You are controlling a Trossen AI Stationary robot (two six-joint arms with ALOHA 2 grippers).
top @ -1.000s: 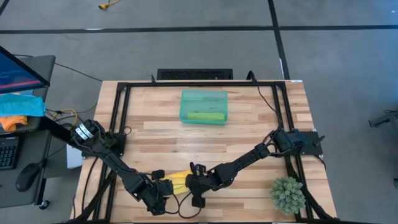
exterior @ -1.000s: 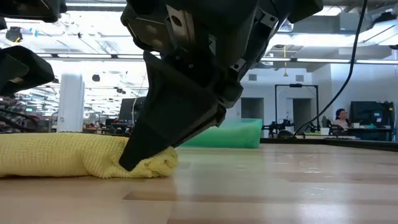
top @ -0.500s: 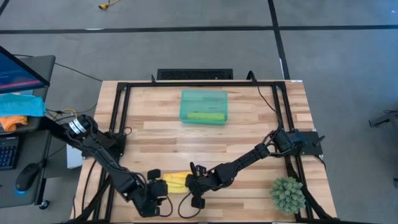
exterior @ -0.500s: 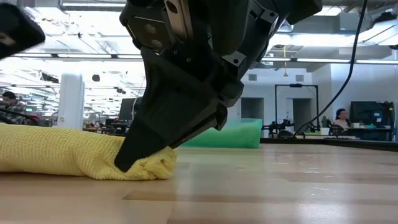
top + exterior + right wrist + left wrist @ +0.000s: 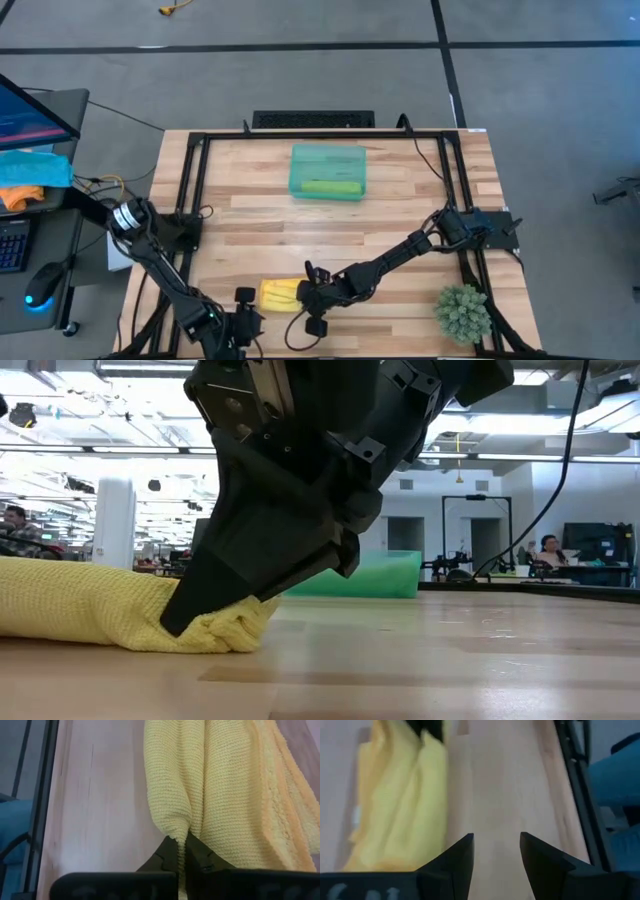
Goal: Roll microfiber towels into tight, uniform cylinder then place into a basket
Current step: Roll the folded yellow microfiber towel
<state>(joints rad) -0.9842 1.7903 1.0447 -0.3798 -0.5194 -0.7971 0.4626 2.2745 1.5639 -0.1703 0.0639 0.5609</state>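
Right wrist view — yellow towel (image 5: 225,795) between jaws

Grey floor (image 5: 560,90), wooden table (image 5: 400,205), ceiling lights (image 5: 110,405)

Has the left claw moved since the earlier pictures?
Yes. In the high view the left claw has drawn back from the yellow towel toward the table's near edge, farther from the basket.
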